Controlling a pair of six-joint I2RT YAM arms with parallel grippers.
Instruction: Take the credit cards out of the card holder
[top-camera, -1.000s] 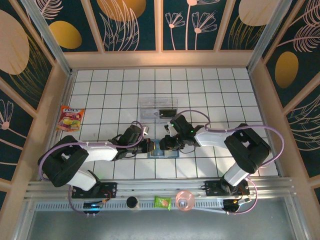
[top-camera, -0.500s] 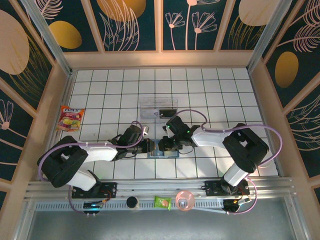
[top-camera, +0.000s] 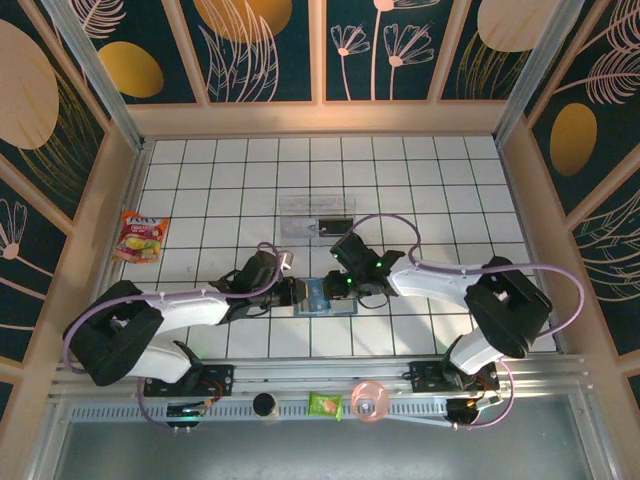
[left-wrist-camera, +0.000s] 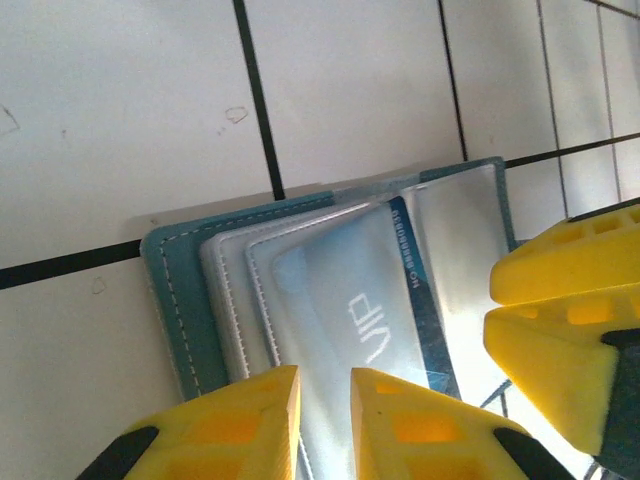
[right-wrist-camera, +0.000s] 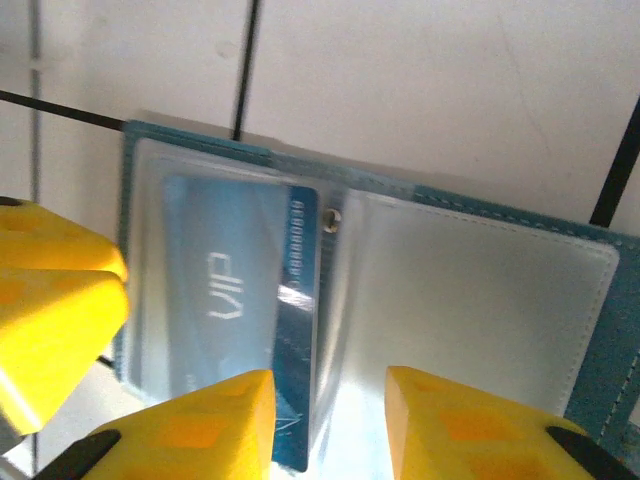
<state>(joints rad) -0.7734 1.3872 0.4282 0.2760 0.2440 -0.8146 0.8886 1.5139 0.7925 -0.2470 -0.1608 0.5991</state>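
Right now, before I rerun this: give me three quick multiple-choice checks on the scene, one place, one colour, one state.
1. Where is the card holder? A between the left claw and right claw; B in the clear tray; C beside the snack packet.
2. The VIP credit card is: A red; B blue; C green.
3. The card holder is: A folded shut; B lying open; C standing on edge.
Key: A, the top view shows a claw at either side; B, its bare strip is blue; B, its clear sleeves lie spread flat.

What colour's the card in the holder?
Card is blue, white VIP lettering; best in right wrist view.
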